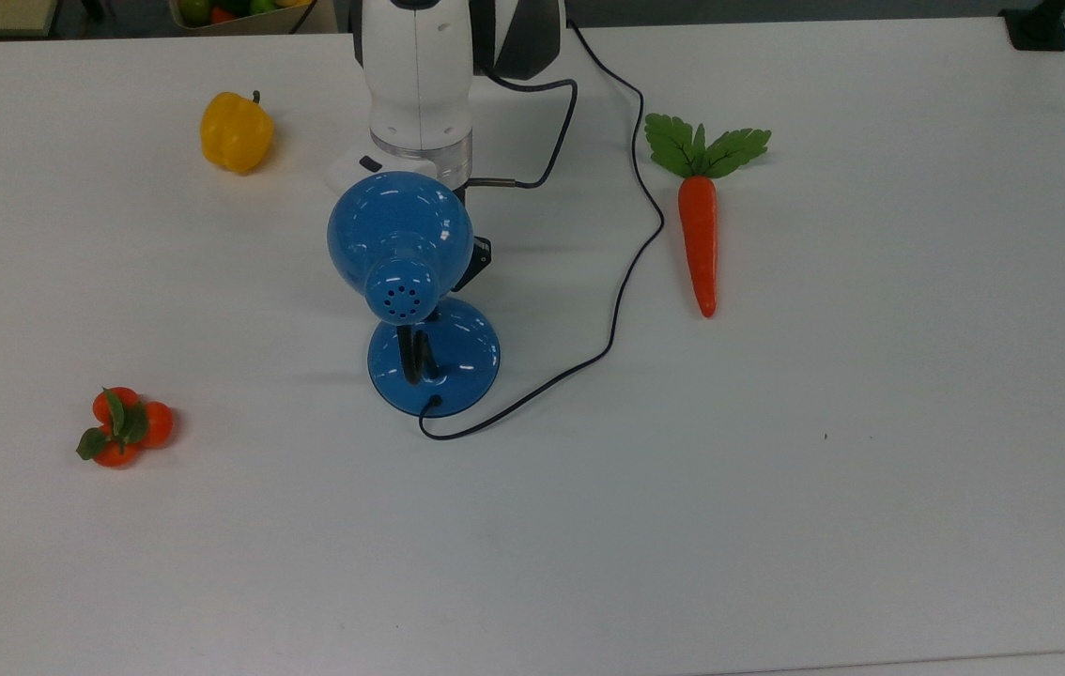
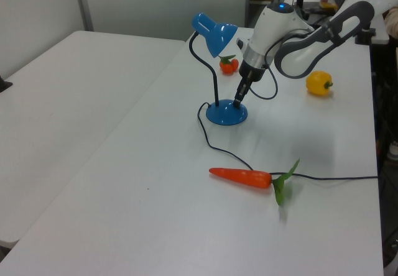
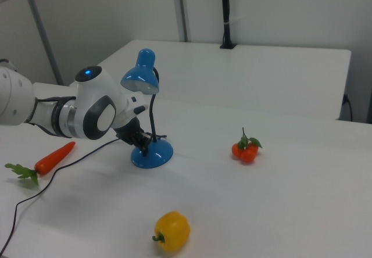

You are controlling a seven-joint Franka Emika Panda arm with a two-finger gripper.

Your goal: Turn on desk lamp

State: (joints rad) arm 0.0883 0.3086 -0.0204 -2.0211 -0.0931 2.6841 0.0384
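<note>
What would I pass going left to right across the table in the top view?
Tomatoes → yellow pepper → blue lamp → carrot.
</note>
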